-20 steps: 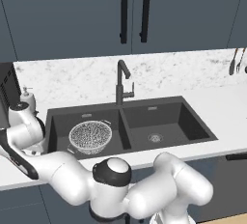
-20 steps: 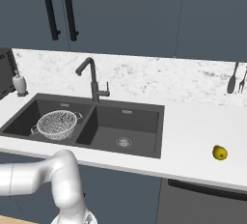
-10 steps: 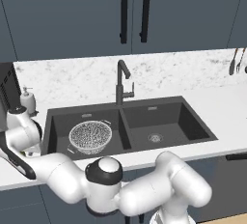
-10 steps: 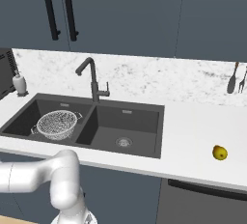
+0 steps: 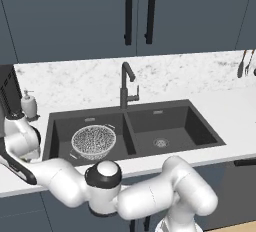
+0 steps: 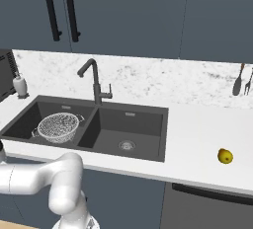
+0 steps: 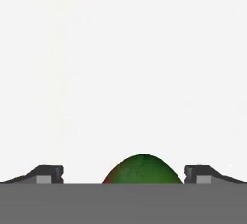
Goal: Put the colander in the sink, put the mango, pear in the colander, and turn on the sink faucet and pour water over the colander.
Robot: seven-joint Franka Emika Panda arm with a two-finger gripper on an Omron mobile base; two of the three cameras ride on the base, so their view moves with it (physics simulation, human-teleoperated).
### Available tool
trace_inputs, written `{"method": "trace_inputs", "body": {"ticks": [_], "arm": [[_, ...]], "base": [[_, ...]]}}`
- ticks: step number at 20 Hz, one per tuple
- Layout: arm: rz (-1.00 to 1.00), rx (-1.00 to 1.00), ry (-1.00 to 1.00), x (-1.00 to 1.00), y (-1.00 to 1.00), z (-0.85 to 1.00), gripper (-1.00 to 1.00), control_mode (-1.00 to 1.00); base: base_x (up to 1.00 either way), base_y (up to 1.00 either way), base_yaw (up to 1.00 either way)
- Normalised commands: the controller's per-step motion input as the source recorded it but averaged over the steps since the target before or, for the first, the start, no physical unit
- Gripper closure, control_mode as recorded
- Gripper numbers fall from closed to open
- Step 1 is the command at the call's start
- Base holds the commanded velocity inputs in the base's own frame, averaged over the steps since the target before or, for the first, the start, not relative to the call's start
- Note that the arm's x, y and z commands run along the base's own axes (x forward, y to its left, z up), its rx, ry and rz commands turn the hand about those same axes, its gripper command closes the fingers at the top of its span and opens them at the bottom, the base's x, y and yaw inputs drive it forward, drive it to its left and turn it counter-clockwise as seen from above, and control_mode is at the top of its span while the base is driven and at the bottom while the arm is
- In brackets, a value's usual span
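The mango (image 7: pixel 143 170), green with a red edge, lies on the white counter right between the tips of my gripper (image 7: pixel 123 175), whose jaws stand open on either side without touching it. In the left base view my arm bends far left, over the counter left of the sink (image 5: pixel 175 121). The wire-mesh colander (image 5: pixel 93 141) sits in the left basin, also seen as the colander (image 6: pixel 58 126) in the sink (image 6: pixel 143 129). The yellow pear (image 6: pixel 225 156) rests on the counter far to the right. Behind the divider rises the sink faucet (image 5: pixel 125 83), the same faucet (image 6: pixel 94 82) with its spout turned left.
A soap dispenser (image 5: pixel 28 105) and a dark appliance (image 5: pixel 7 93) stand at the back left of the counter. Utensils (image 6: pixel 240 80) hang on the wall at the right. Dark cabinets with two handles (image 5: pixel 137 11) hang above.
The arm's elbow has shifted slightly left and the hand has sunk a little at the far left. Colander, pear and faucet have not moved.
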Motion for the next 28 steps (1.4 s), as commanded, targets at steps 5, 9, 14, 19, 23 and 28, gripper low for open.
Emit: {"method": "trace_inputs", "body": {"ticks": [5,9,14,19,23,28], "arm": [[0.00,0.00,0.08,-0.03,0.05,-0.28,-1.00,-1.00],[0.00,0.00,0.05,-0.02,0.00,-0.28,1.00,-1.00],[0.02,-0.03,0.02,-0.25,-0.01,-0.26,1.00,-1.00],[0.02,-0.15,-0.04,-0.36,-0.15,-0.11,1.00,-1.00],[0.00,-0.16,-0.10,-0.09,-0.42,0.05,1.00,-1.00],[0.00,-0.10,-0.11,0.00,-0.68,0.16,1.00,-1.00]], "base": [[0.00,0.00,0.00],[0.00,0.00,0.00],[0.00,0.00,0.00],[0.00,0.00,0.00],[0.00,0.00,0.00],[0.00,0.00,0.00]]}}
